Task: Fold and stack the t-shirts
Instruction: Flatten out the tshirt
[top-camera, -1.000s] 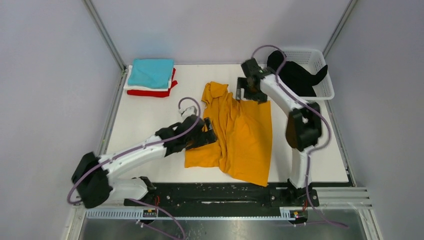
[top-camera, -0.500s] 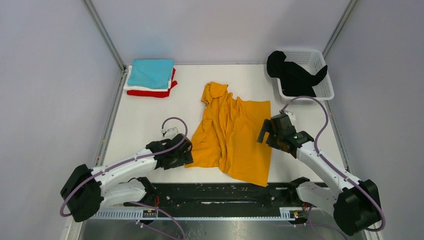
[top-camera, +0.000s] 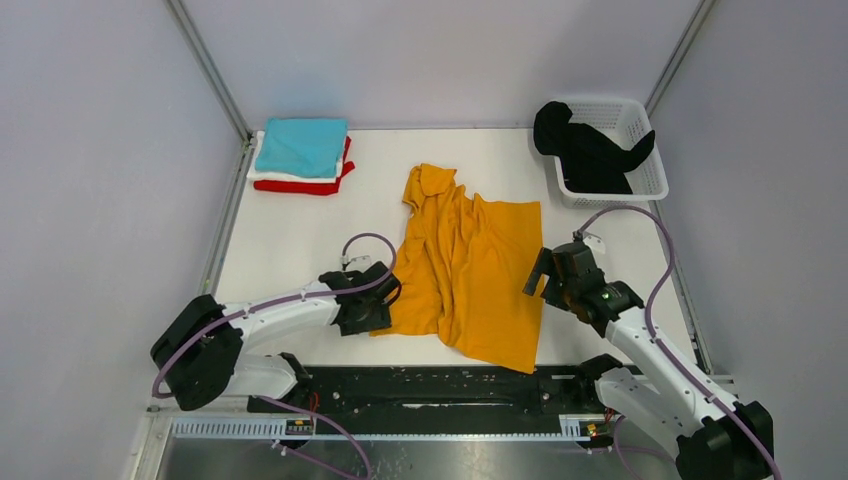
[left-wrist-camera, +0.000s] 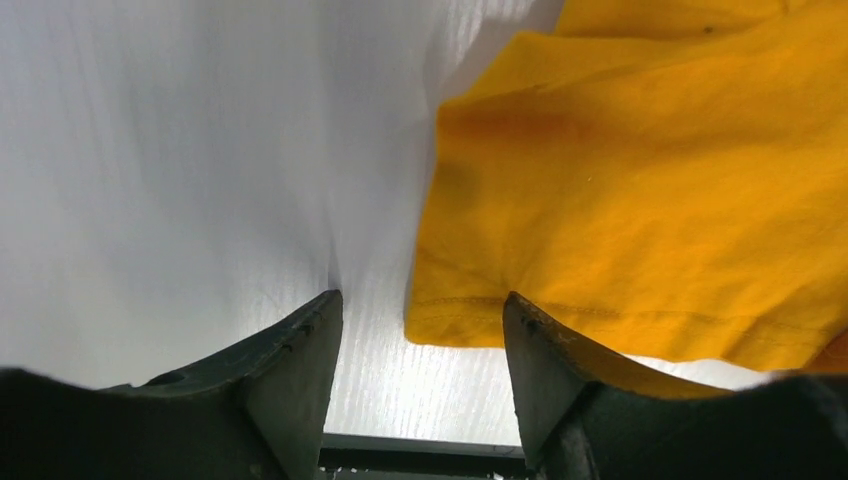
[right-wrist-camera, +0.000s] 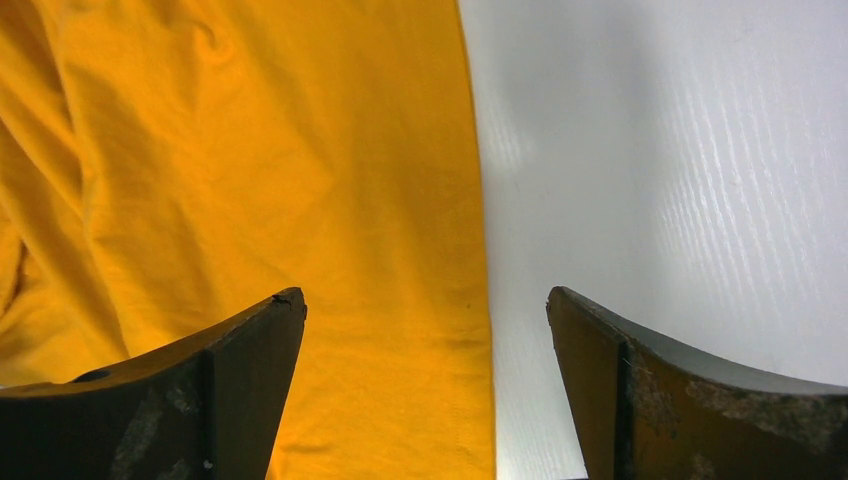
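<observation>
1. The mustard-orange t-shirt (top-camera: 470, 270) lies rumpled mid-table, and its folds hide its outline.
2. The left gripper (left-wrist-camera: 422, 297) is partly open around the shirt's near-left hem corner and clamps nothing. Whether it touches the cloth is unclear.
3. The right gripper (right-wrist-camera: 425, 293) is wide open, straddles the shirt's right edge and holds nothing.
4. Under the teal t-shirt (top-camera: 300, 145), the white t-shirt (top-camera: 262, 172) and red t-shirt (top-camera: 300, 186) show only edges.
5. The black t-shirt (top-camera: 590, 150) covers part of the basket (top-camera: 650, 185).
</observation>
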